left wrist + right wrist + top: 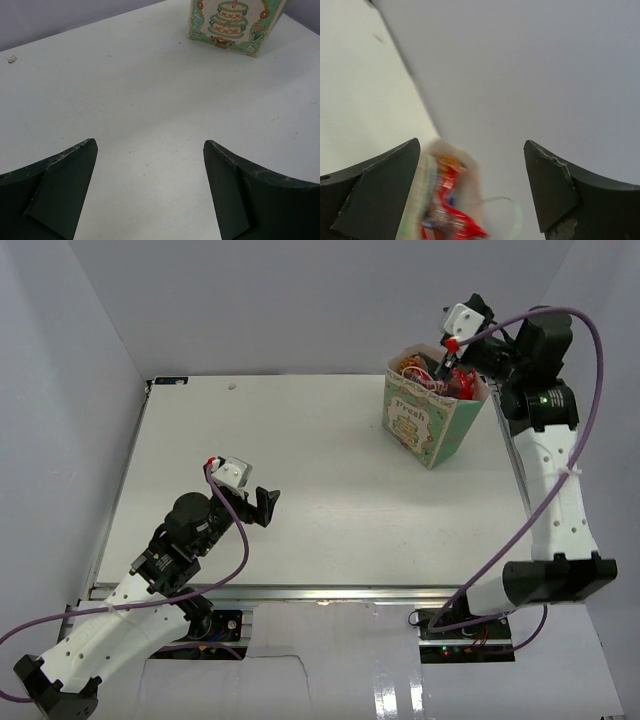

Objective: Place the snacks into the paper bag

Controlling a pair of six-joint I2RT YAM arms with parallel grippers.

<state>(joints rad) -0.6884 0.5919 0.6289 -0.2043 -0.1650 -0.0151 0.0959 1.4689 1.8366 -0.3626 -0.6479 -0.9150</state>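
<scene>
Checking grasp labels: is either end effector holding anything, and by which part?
Nothing held. Left end effector: open over the table. Right end effector: open above the paper bag, blurred red snack loose below it.

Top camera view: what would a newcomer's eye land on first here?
The colourful paper bag at the far right corner of the table stands out, with red snacks showing at its mouth. The right gripper hangs open just above that mouth. The left gripper sits open over the near left part of the table, holding nothing.
</scene>
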